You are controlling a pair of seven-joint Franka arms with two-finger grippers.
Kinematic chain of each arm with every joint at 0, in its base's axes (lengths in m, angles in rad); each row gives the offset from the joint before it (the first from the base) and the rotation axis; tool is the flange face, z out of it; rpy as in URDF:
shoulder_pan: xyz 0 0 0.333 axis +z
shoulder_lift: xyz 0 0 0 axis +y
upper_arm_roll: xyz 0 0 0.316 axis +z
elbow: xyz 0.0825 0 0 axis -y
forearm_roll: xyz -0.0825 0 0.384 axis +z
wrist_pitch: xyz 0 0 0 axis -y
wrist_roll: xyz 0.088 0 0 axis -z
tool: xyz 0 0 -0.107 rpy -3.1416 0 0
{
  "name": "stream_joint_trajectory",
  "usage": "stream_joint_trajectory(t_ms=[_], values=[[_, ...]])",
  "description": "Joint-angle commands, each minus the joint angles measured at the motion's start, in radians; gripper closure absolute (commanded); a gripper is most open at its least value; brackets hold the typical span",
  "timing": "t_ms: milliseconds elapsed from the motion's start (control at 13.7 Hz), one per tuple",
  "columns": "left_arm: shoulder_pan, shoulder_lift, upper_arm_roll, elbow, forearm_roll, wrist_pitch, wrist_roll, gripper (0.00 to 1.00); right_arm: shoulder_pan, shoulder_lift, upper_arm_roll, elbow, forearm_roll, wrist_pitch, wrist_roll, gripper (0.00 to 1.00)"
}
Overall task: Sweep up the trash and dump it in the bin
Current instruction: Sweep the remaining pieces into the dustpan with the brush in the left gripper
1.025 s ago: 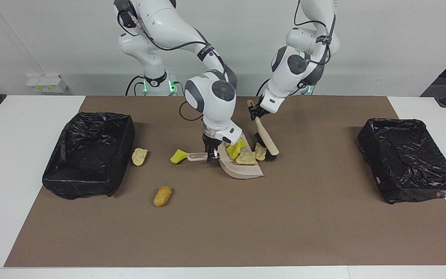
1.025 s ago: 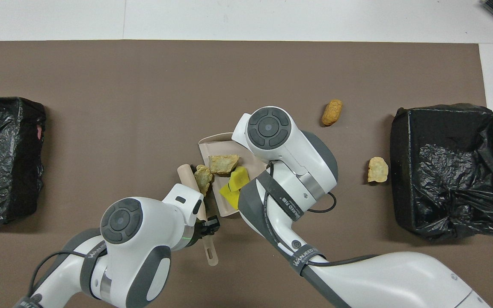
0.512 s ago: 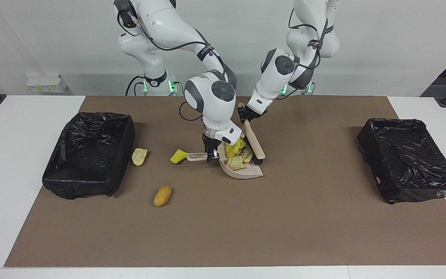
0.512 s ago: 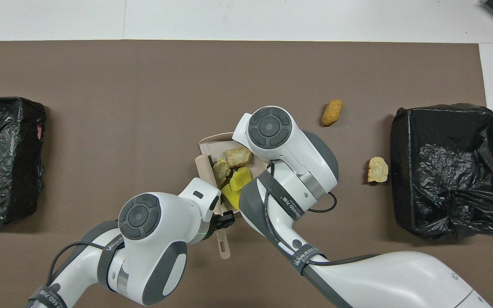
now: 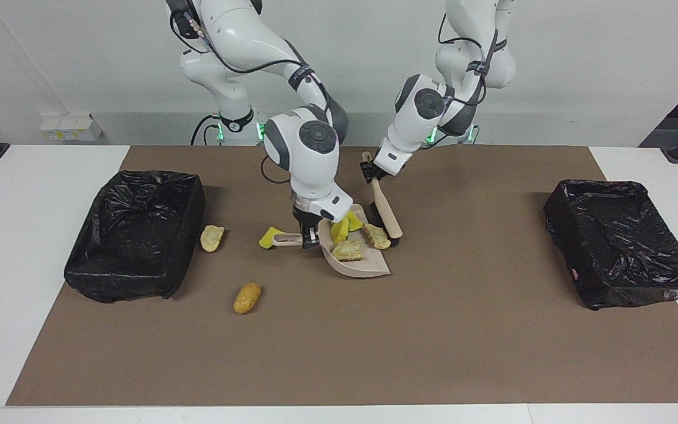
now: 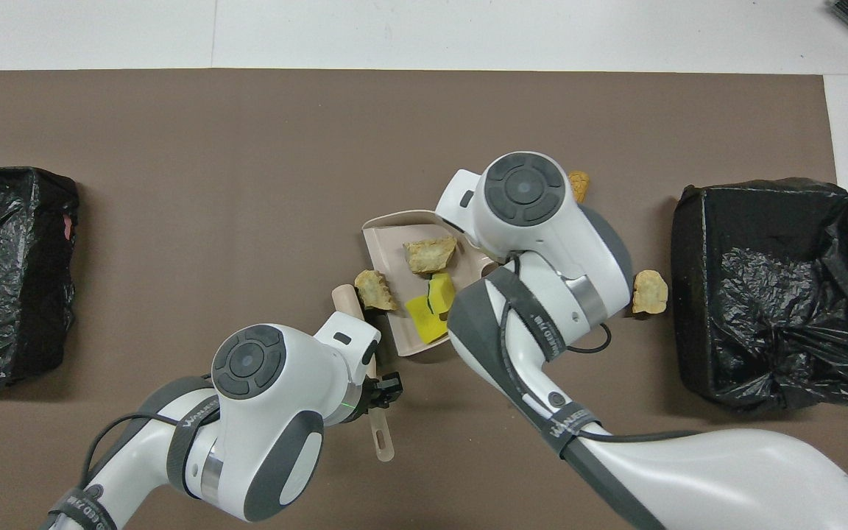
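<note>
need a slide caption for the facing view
Right claw holds dustpan with scraps; left claw holds brush beside it.

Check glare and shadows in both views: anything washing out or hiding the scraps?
Facing view: soft shadows beside the black-lined bin; glossy highlights on the other black-lined bin; scraps in the beige plastic dustpan read clearly. Overhead view: the right arm's wrist covers most of the golden-brown bread-like scrap; no glare on the brown mat.
</note>
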Motion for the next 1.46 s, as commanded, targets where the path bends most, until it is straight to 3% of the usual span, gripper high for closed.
stream_joint_trajectory(t_ms=[0,146,586,879,1098,1391], values=[[0.027,-0.007,0.018,0.071,0.012,-0.121,-0.021,1.00,-0.088,-0.075,0.012,-0.034,0.075,-0.007,-0.125,1.00],[0.061,-0.021,0.015,0.102,0.027,-0.166,-0.021,1.00,-0.119,-0.083,0.012,-0.033,0.109,-0.010,-0.167,1.00],[0.116,-0.050,0.013,0.030,0.027,-0.142,-0.007,1.00,-0.018,-0.037,0.010,-0.057,0.031,0.010,-0.085,1.00],[0.118,-0.045,0.012,-0.014,0.027,-0.056,0.011,1.00,0.005,0.009,0.009,-0.049,-0.006,0.019,0.008,1.00],[0.102,-0.029,0.007,-0.016,0.027,-0.016,0.123,1.00,0.010,0.010,0.009,-0.052,-0.006,0.012,0.053,1.00],[0.012,-0.004,0.004,-0.001,0.009,0.051,0.128,1.00,0.051,0.023,0.010,-0.049,-0.009,0.019,0.181,1.00]])
